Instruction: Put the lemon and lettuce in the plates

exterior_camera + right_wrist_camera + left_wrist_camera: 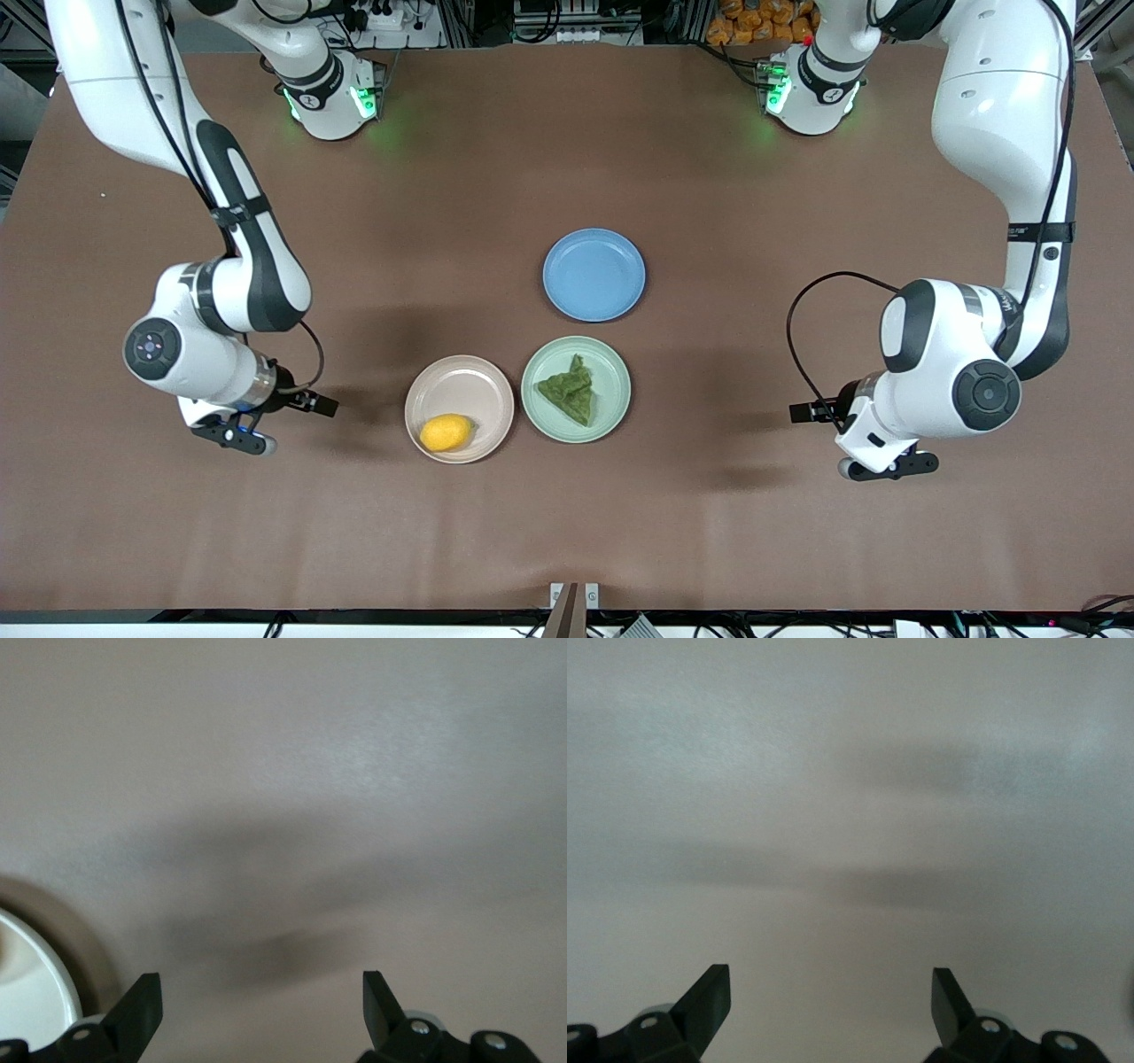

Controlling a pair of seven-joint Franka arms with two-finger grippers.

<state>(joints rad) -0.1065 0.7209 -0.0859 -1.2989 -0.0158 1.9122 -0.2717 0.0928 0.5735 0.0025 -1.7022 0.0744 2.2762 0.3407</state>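
The lemon (446, 432) already lies in the pinkish-beige plate (483, 384) and the lettuce (570, 395) in the mint green plate (611, 368), both at the frame's lower centre, so the sound move looks like simply keeping both arms clear of them. The right gripper (237, 436) hangs over bare table at lower left, fingers spread and empty. The left gripper (886, 467) hangs over bare table at lower right, likewise spread and empty.
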